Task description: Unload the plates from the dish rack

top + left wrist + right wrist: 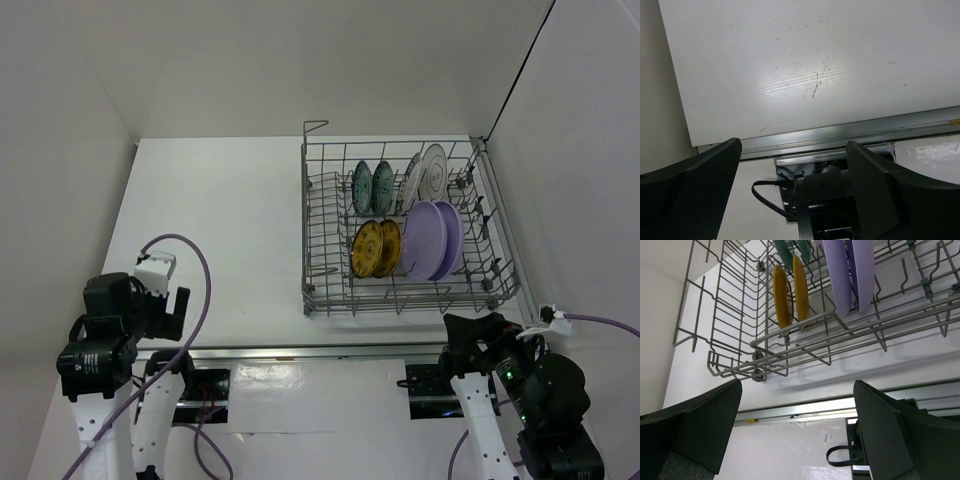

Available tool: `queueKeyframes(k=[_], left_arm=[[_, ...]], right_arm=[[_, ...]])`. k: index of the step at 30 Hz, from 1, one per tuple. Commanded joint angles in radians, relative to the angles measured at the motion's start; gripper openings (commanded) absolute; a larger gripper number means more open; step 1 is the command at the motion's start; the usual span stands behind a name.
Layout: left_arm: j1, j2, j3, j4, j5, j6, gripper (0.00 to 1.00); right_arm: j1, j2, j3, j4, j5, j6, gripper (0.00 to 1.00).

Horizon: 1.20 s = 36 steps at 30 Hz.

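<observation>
On the right half of the white counter (220, 220), eight round plates are being carried upright in the large grey wire dish rack (400, 303): teal patterned pair (372, 187), white dark-rimmed pair (430, 172), yellow-gold pair (375, 248), plain lavender pair (428, 240). The left pincer (794, 145) and right pincer (797, 384) are being held wide, gripping nothing.
</observation>
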Motion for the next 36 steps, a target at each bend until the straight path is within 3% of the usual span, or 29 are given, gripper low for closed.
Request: queueKeyframes(k=[1,6,13,19,21,24,28,29,36], left_arm=[[0.006,0.028,0.021,0.012,-0.025,-0.018,1.00],[0.006,0.065,0.097,0.039,-0.076,-0.009,1.00],[0.006,0.240,0.280,0.079,-0.070,0.004,1.00],[0.006,0.437,0.295,0.260,-0.085,0.014,0.97],[0.006,0.481,0.295,0.315,-0.076,0.003,0.97],[0.006,0.559,0.285,0.412,-0.052,0.015,0.96],[0.006,0.640,0.294,0.476,-0.016,-0.011,0.95],[0.006,0.652,0.304,0.487,-0.016,-0.020,0.95],[-0.043,0.697,0.314,0.534,-0.024,-0.029,0.95]], right_arm=[[0.004,0.061,0.067,0.004,-0.008,-0.021,1.00],[0.004,0.184,0.136,0.017,0.018,-0.063,1.00],[0.015,0.511,0.198,0.102,0.112,-0.087,1.00],[0.015,0.831,0.357,0.167,0.303,-0.101,1.00],[0.015,0.925,0.370,0.199,0.328,-0.151,0.92],[0.015,1.019,0.324,0.299,0.339,-0.213,0.71],[0.015,1.080,0.270,0.360,0.362,-0.213,0.59],[0.015,1.091,0.241,0.392,0.362,-0.201,0.51],[0.015,1.164,0.146,0.500,0.391,-0.204,0.49]])
